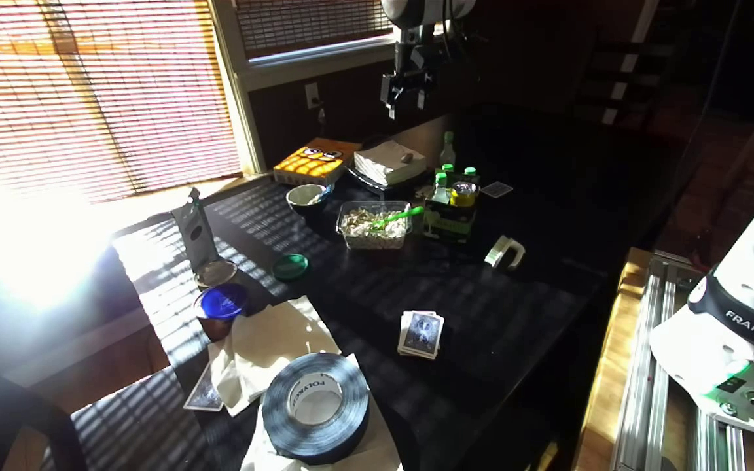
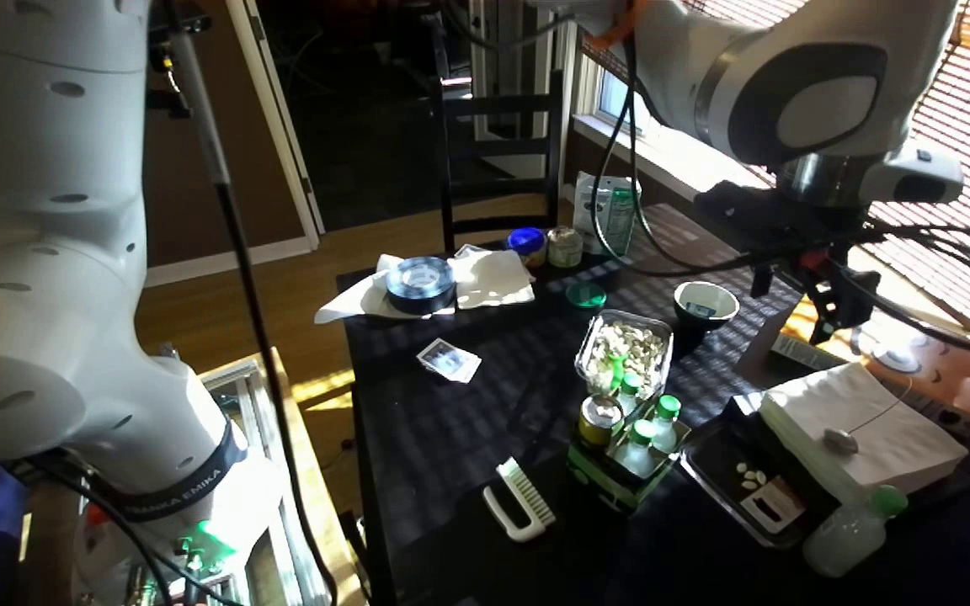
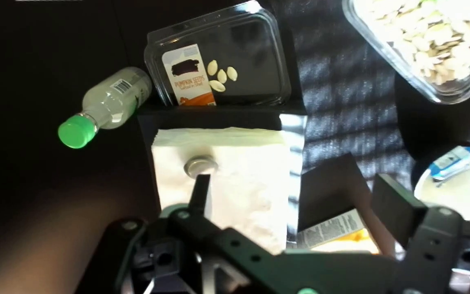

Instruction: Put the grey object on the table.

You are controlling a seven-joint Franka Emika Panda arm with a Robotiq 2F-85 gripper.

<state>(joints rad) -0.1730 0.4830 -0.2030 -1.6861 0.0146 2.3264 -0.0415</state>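
No pale grey slab shows clearly. A small rounded grey object [image 3: 200, 166] lies on a flat rectangular stack of pale napkins [image 3: 243, 179]. In both exterior views the grey object [image 1: 406, 157] [image 2: 840, 441] rests near one edge of the stack. The stack stands on the dark table [image 1: 455, 281] [image 2: 418, 446]. My gripper [image 3: 294, 179] is open and empty. It hangs high above the table's window side, over the stack and the orange box. In the wrist view the left fingertip overlaps the grey object's lower edge but does not touch it. The gripper also shows in both exterior views [image 1: 406, 104] [image 2: 792, 303].
Beside the stack are a clear tray [image 3: 255, 61] with seeds, a green-capped bottle [image 3: 108, 100] and an orange box [image 1: 315, 160]. Nearby stand a bowl [image 2: 704, 303], a seed container [image 1: 374, 226] and a bottle carrier [image 2: 620, 471]. A brush [image 2: 520, 501] and cards [image 1: 421, 335] lie farther off.
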